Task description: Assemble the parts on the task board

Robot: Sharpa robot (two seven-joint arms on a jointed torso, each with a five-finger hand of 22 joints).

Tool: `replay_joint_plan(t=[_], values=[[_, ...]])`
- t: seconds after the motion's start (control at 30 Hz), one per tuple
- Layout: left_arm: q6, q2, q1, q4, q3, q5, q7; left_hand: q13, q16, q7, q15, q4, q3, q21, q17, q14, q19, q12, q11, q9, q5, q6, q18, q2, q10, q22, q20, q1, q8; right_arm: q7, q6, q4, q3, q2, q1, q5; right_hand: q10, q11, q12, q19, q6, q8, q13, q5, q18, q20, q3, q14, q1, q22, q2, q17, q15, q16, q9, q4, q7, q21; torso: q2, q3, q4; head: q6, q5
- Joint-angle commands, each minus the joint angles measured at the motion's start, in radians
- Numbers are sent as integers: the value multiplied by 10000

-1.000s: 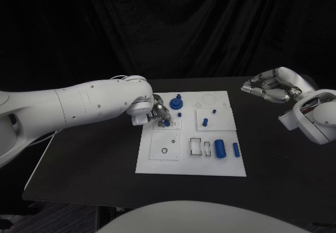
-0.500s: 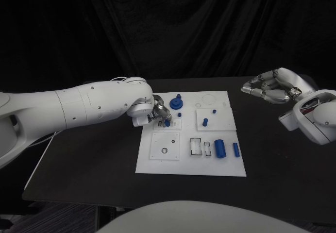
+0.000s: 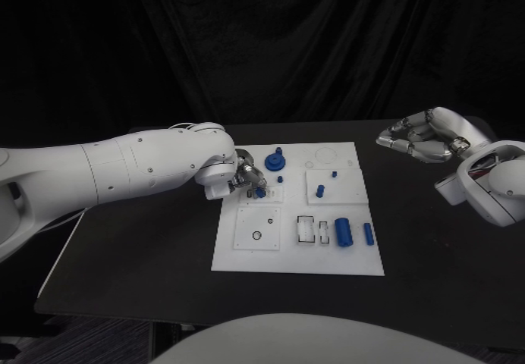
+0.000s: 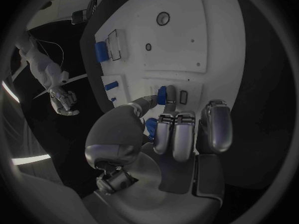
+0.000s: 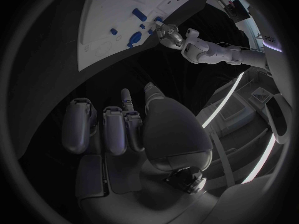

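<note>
The white task board (image 3: 301, 258) lies in the middle of the black table. My left hand (image 3: 243, 179) reaches over the board's left side and pinches a small blue part (image 3: 259, 192) between thumb and a fingertip. In the left wrist view this blue part (image 4: 162, 93) sits at a small slotted plate (image 4: 182, 95) on the board (image 4: 181, 45), held by my left hand (image 4: 181, 134). My right hand (image 3: 422, 135) hovers off the board's far right corner, fingers curled in with nothing in them; the right wrist view shows the same hand (image 5: 118, 129).
Other blue parts stand on the board: a round piece (image 3: 275, 161), a short peg (image 3: 321, 189), a thick cylinder (image 3: 344, 232) and a slim bar (image 3: 369, 234). White slotted holders (image 3: 313, 230) sit near the cylinder. Bare black table (image 3: 143, 250) surrounds the board.
</note>
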Motion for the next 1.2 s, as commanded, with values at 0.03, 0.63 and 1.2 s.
replay_joint_plan(t=[0.03,0.63,1.2], values=[[-582,-97,-36,155,-10,-150,328,2634,-13,-21,-13,-173,127,-58,2633,1022,-37,35,-31,14,37,98,138,15,1041,4,-25,92,35,-169,91,-6,7,-6,-33,-43,-53,12,-62,-31,50,-54,1431,5,18,-3,-33,644,80,908,-1,1260,-9,-43,-16,-20,-2,-32,-11,-6,-2,1,-9],[-2520,-881,-110,1224,-11,-1107,1019,2634,-13,-112,-98,-40,178,34,2633,1022,127,35,-119,313,156,242,96,4,1041,189,-103,6,223,-198,121,-36,7,-27,-44,-43,-53,12,-62,-31,50,-54,1431,5,18,-3,-33,644,80,908,-1,1260,-9,-43,-16,-20,-2,-32,10,-5,-7,1,32],[-3750,-1137,-728,1459,-11,-1125,1763,2634,-13,-183,-162,331,107,-11,2633,1022,142,35,-184,649,-88,332,100,-4,1041,181,-172,-130,406,-283,100,10,8,-93,-44,-19,-65,10,-72,-36,66,-56,1418,1,19,-3,-48,637,81,907,-4,1249,-11,-58,-24,-11,-4,-43,0,10,9,1,21]])
